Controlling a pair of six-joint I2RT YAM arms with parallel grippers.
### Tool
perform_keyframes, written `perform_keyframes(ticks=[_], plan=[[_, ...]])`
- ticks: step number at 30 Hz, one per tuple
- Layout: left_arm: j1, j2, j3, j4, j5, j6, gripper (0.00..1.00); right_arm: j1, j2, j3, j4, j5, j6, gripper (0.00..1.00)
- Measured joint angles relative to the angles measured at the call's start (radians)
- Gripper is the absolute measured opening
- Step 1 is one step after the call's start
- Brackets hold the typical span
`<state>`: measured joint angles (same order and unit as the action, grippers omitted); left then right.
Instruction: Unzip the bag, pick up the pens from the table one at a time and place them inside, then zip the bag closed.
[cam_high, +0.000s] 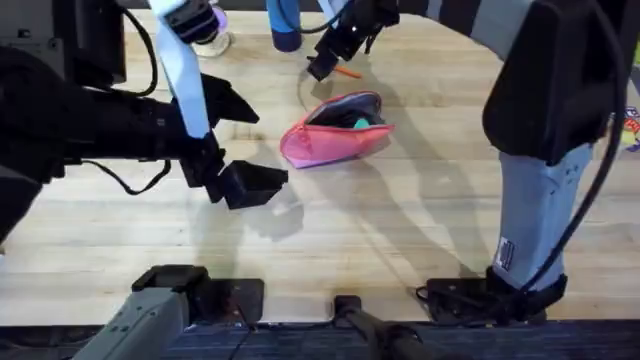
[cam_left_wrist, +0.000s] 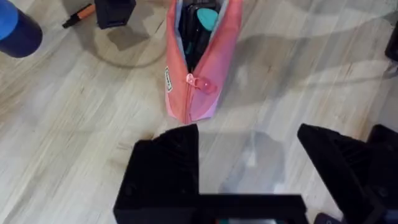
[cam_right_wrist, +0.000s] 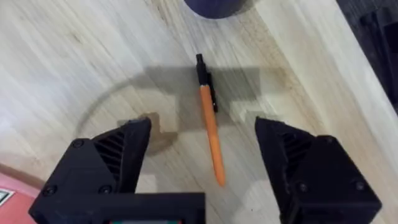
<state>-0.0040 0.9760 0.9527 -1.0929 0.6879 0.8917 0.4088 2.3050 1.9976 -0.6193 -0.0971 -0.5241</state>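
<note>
The slim orange pen with a black tip (cam_right_wrist: 210, 124) lies on the light wooden counter (cam_right_wrist: 74, 68) directly between and below the right arm's fingers (cam_right_wrist: 202, 165), its long axis running forward from them. Those fingers are spread wide, empty, poised overhead. The left arm's fingers (cam_left_wrist: 249, 168), also wide and empty, hang just short of the unzipped soft pink fabric pouch (cam_left_wrist: 199, 68).

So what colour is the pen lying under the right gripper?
Orange pen with a black end, best in the right wrist view.
</note>
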Motion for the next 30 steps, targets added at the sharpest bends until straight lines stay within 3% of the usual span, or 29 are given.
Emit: perform_keyframes(ticks=[18,22,26,30], plan=[[0.000,0.000,0.000,-0.017,0.000,0.000,0.993,-0.047,0.071,0.005,0.020,-0.012,-0.030,0.991],[0.000,0.000,0.000,-0.017,0.000,0.000,0.993,-0.047,0.074,0.005,0.019,-0.013,-0.033,0.757],[0.000,0.000,0.000,-0.018,0.000,0.000,0.993,-0.044,0.079,0.005,0.016,-0.016,-0.033,0.407],[0.000,0.000,0.000,-0.018,0.000,0.000,0.993,-0.040,0.079,0.005,-0.001,-0.023,-0.034,0.254]])
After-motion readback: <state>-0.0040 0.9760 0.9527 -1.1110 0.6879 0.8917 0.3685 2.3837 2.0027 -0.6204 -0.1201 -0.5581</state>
